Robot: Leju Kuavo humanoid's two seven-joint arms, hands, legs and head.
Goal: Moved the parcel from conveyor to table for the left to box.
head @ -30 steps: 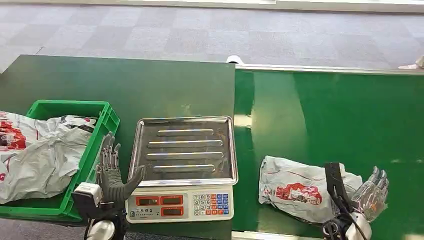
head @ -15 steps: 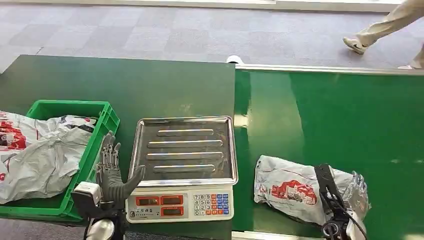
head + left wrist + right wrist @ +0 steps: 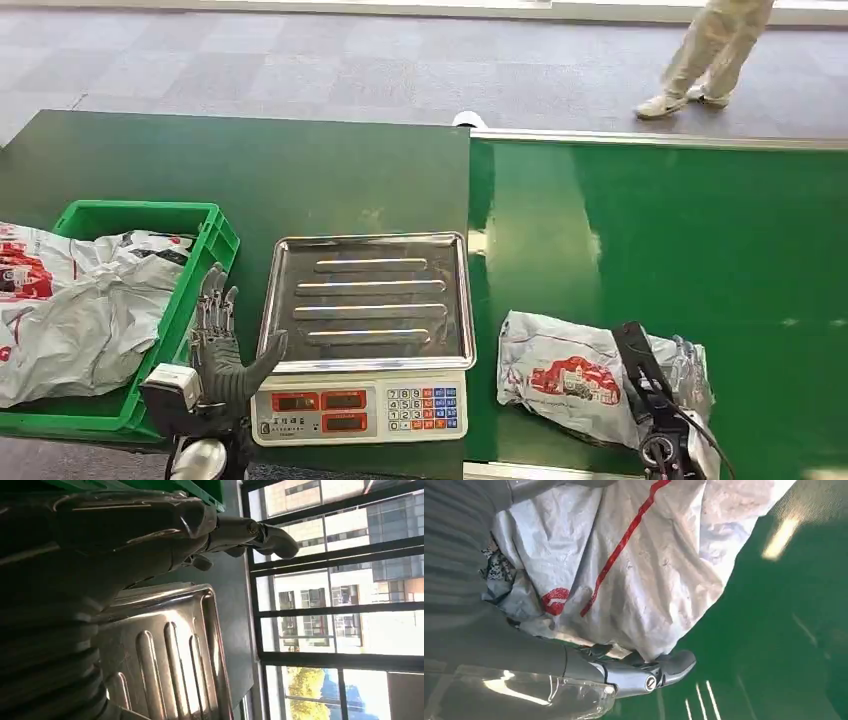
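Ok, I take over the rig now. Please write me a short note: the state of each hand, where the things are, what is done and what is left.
Left hand: open, holds nothing, raised between the crate and the scale.
Right hand: on the far end of the parcel, fingers against the bag; a firm grip cannot be confirmed.
Parcel: lying on the conveyor, near its front edge, right of the scale.
Crate: already holds other bags.
Done: right hand has reached the parcel.
Left: bring the parcel over to the table, then the left hand puts it in the crate.

Dark grey left hand (image 3: 222,355), ribbed grey cover.
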